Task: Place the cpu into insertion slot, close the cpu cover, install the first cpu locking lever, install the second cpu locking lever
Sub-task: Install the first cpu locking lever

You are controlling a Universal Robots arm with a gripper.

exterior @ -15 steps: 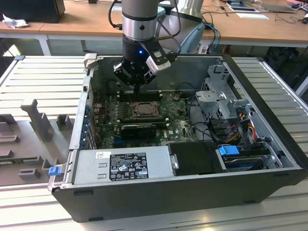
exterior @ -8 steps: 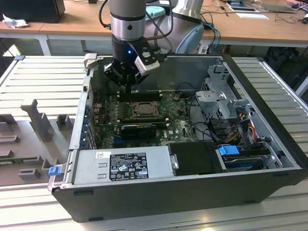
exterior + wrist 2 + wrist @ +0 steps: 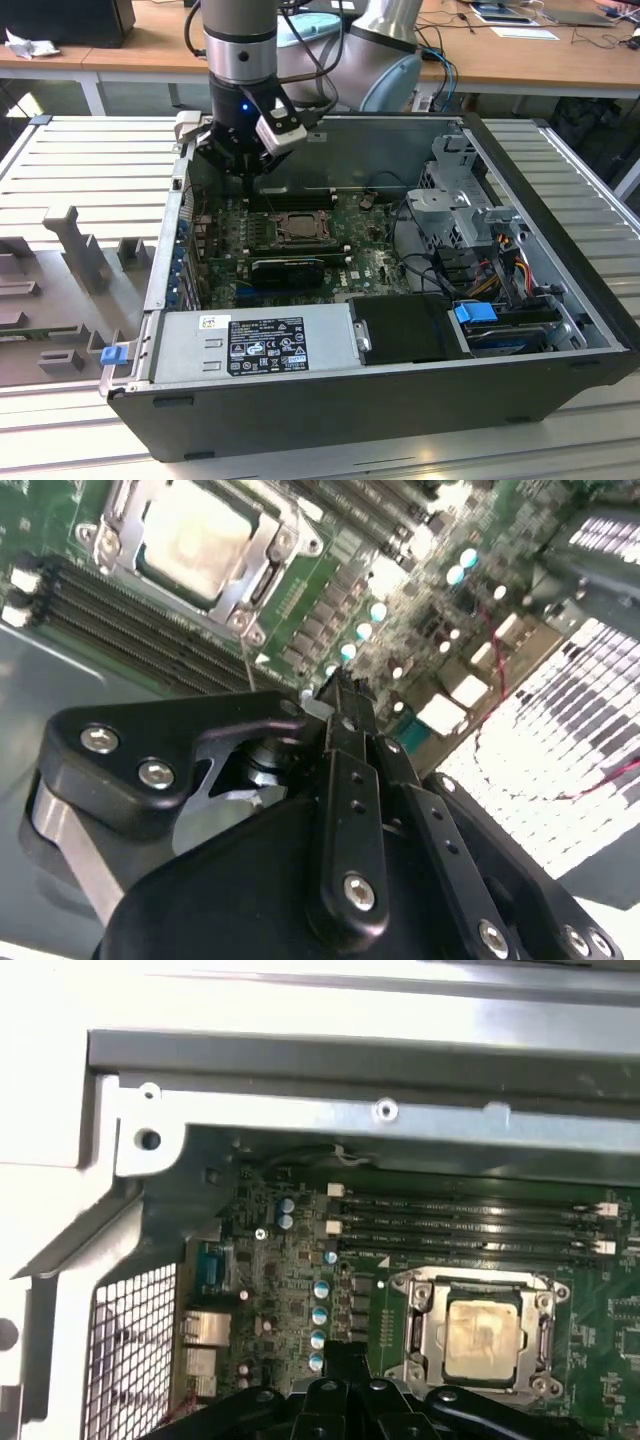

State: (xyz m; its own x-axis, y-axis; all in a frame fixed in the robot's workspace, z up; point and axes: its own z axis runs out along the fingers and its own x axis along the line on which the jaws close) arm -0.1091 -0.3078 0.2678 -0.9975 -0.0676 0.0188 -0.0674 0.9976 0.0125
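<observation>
The cpu (image 3: 483, 1335) lies flat in the insertion slot (image 3: 297, 228) on the green board, its silver-tan top showing through the window of the cpu cover (image 3: 420, 1325). The cover's metal frame (image 3: 270, 555) lies down over the chip (image 3: 190, 540). My gripper (image 3: 244, 183) hangs inside the open computer case, just beyond the socket's far corner toward the exterior view's left. In both wrist views its black fingertips (image 3: 340, 695) are together with nothing between them, above the board beside the socket (image 3: 350, 1352). A thin metal rod (image 3: 247, 660) runs from the socket's corner toward the fingers.
Long black memory slots (image 3: 470, 1225) run along one side of the socket. A row of blue capacitors (image 3: 320, 1315) stands near the fingertips. The grey power-supply box (image 3: 255, 345) fills the case's front, a drive cage (image 3: 460, 200) with cables sits at the exterior view's right, and the case wall (image 3: 350, 1070) is close behind.
</observation>
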